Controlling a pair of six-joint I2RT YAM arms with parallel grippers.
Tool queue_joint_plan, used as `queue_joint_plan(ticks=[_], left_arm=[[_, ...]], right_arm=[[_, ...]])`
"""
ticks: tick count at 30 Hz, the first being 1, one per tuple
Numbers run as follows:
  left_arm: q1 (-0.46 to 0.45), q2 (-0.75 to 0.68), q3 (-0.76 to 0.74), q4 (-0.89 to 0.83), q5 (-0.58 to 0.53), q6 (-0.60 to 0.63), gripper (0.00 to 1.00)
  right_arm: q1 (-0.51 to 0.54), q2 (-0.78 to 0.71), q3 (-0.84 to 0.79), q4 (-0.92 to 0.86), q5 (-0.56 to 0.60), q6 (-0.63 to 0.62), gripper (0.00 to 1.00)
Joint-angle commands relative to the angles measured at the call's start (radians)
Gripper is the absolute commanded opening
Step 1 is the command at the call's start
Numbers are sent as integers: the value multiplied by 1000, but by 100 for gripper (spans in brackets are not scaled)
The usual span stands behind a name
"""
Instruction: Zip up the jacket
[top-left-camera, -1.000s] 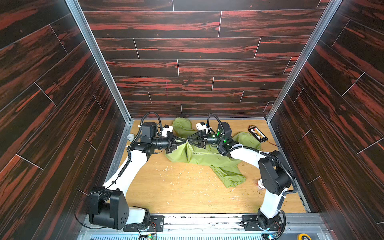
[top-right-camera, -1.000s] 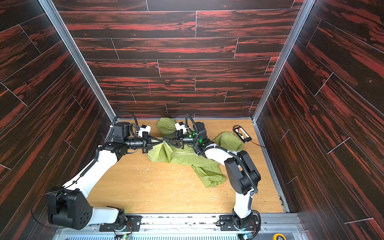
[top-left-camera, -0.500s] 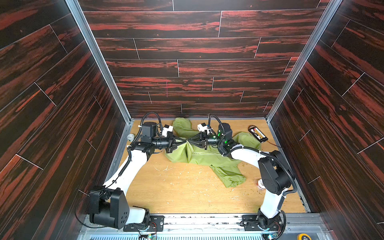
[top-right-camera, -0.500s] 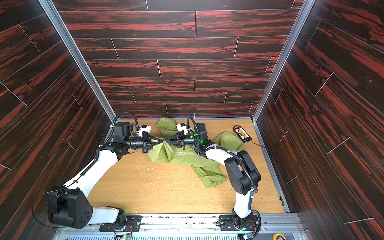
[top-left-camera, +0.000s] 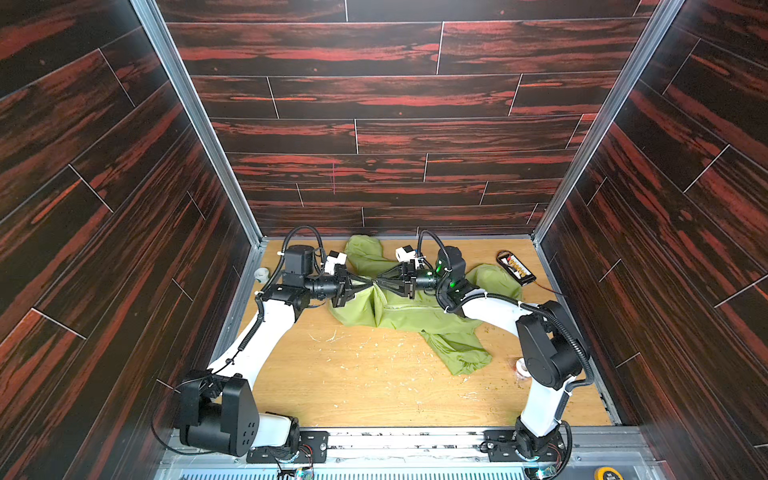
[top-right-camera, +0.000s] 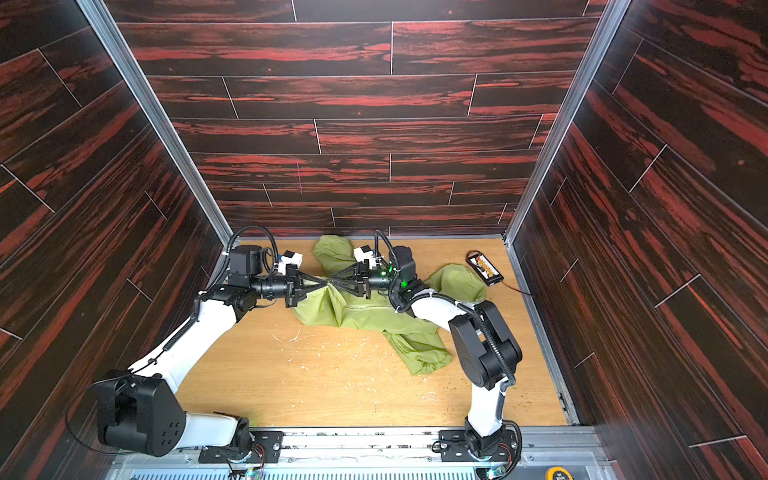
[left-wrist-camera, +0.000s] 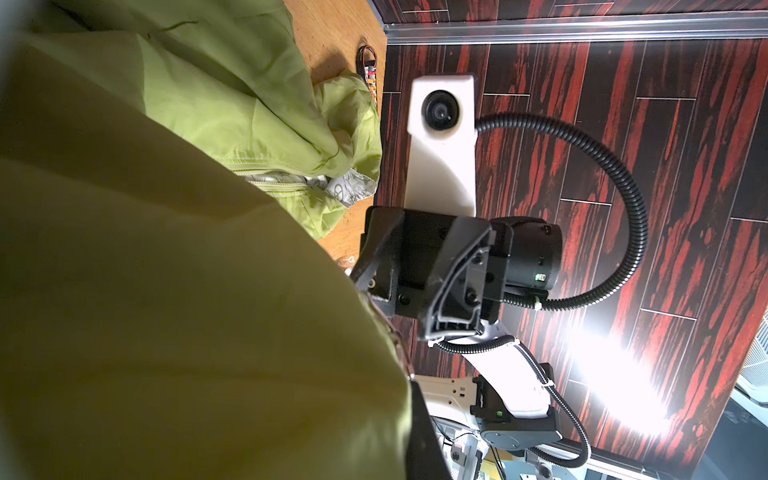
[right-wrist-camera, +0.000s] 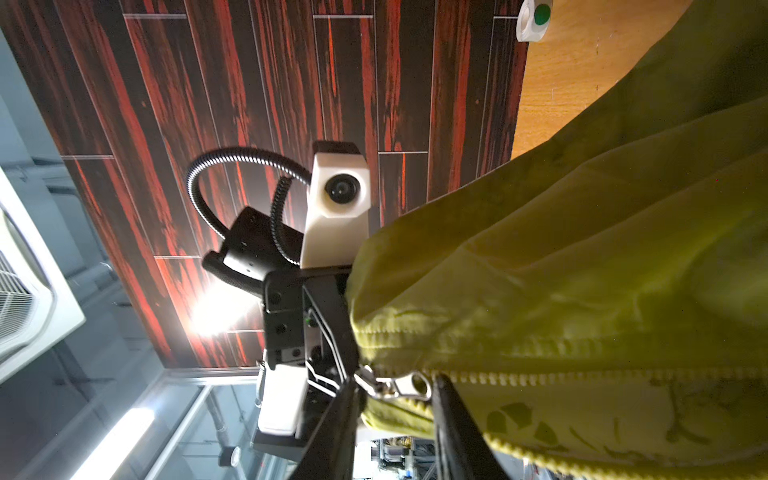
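wooden table: is carrying the jacket on its far half.
jacket: is lying crumpled, with one edge standing up in a peak between the two grippers.
left gripper: is pinching the jacket's raised edge, jaws together on the cloth.
right gripper: is meeting the left gripper tip to tip at the jacket's peak. Its fingers are straddling the zipper slider; whether they are pressing it cannot be told.
black wired gadget: is lying right of the jacket, just past a sleeve.
tape roll: is sitting left of the jacket, well apart.
zipper slider: is sitting at the jacket's zipper end.
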Motion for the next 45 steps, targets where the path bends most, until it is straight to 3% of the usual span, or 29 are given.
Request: queue_joint_plan(ticks=[1,26,45], left_arm=[[-1,-13,2,25,23,1,0],[-1,-21,18,29,26,-15,0],[-2,-28,10,31,23,-17,0]], right_arm=[[0,-11,2,30,2,16,38],[19,67,48,113,-10,72,41],[18,42,17,134,3,79,19]])
